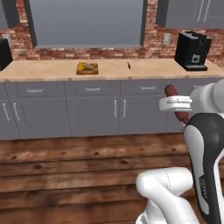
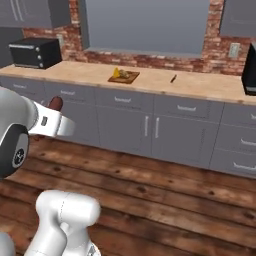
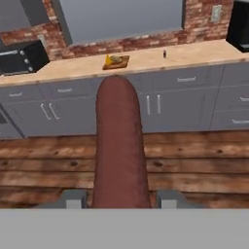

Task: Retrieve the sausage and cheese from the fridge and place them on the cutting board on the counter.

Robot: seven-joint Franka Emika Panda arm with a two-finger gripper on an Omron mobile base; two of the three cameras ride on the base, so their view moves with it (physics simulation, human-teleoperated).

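Hand view shows the sausage [image 3: 120, 146] pinched lengthwise between the gripper [image 3: 119, 199] fingers, pointing toward the counter [image 3: 146, 61]. The arm hangs over the wooden floor [image 1: 65, 162], well apart from the cabinets [image 1: 92, 109]. On the cutting board [image 1: 87, 69] the cheese [image 1: 80, 67] already sits. So the carry of the second item looks under way. Next, I judge, the base must close in and the link be lowered onto bare board beside the wedge.

I see home kitchen: tan counter [image 1: 144, 69] over grey cabinets [image 1: 94, 109], brick wall [image 1: 153, 43], window [image 1: 87, 22], coffee machine [image 1: 192, 50], toaster oven [image 2: 36, 53], cutting board [image 1: 87, 68], wood plank floor [image 1: 65, 170].
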